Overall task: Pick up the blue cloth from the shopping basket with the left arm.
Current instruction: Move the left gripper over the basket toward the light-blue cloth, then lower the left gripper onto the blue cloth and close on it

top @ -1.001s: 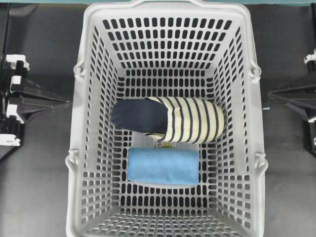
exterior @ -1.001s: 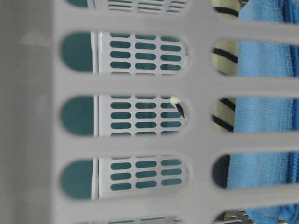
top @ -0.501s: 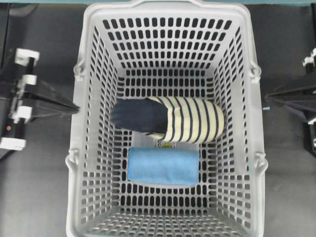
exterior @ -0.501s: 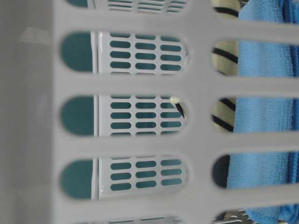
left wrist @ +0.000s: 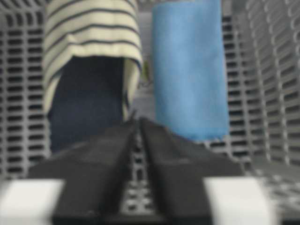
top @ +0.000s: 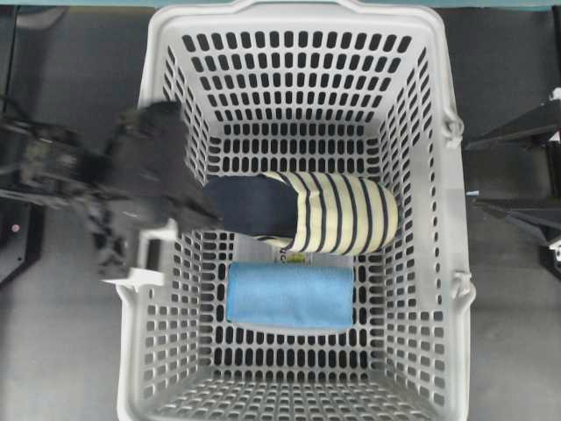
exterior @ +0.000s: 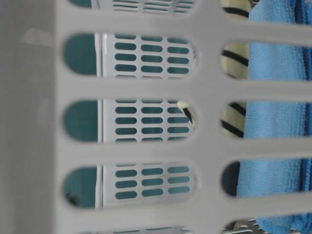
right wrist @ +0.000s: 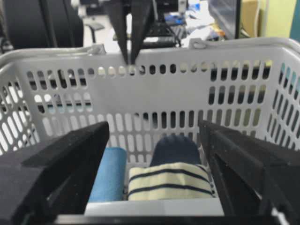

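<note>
The blue cloth (top: 290,296) lies folded flat on the floor of the shopping basket (top: 158,53), near the striped slipper (top: 302,212). It looks soft and light, best pinched at its folded middle. The left gripper (left wrist: 138,123) jaws are narrow; the right gripper (right wrist: 154,154) jaws are wide, holding nothing.

Dark tabletop (top: 70,351), cluttered desk (right wrist: 187,21) behind

Overhead looks straight down; table-level pressed against the shopping basket (exterior: 146,87) wall; both wrist views face inward, sharing its interior.
</note>
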Robot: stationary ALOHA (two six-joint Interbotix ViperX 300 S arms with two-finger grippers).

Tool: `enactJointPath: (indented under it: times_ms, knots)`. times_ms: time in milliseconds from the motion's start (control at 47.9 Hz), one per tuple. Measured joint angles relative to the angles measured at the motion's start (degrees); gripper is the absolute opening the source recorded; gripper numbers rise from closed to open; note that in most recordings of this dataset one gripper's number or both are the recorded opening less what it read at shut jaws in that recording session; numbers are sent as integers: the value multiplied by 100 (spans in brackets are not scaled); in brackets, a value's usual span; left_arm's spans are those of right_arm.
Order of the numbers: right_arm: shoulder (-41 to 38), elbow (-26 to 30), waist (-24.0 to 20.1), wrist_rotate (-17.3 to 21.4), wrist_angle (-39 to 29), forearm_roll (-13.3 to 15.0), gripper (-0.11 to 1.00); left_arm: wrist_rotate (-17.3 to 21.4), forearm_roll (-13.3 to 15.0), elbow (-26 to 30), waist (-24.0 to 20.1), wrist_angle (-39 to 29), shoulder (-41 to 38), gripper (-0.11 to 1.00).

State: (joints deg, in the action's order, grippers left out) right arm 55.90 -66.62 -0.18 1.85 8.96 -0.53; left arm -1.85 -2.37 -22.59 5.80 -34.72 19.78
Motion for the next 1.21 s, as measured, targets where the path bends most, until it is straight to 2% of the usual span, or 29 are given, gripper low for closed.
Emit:
enactJointPath:
  times_ms: [167, 230, 271, 438, 709, 1085, 1210]
  knots:
    - [0, 0, 0, 0, 0, 0, 75, -26, 0, 571, 158, -299, -765, 74]
    - [0, 0, 0, 0, 0, -9, 75, -62, 0, 738, 220, -316, -1028, 86]
    - [0, 0, 0, -9, 0, 0, 75, -70, 0, 844, 246, -325, -1187, 90]
    - [0, 0, 0, 0, 0, -9, 75, -62, 0, 1301, 413, -334, -1907, 88]
    - [0, -9, 0, 0, 0, 0, 75, -88, -9, 1591, 519, -334, -2909, 87]
    - [0, -26, 0, 0, 0, 0, 75, -439, -9, 1477, 527, -334, -3190, 87]
    - [0, -35, 0, 0, 0, -9, 75, -554, -9, 1415, 519, -334, -3182, 82]
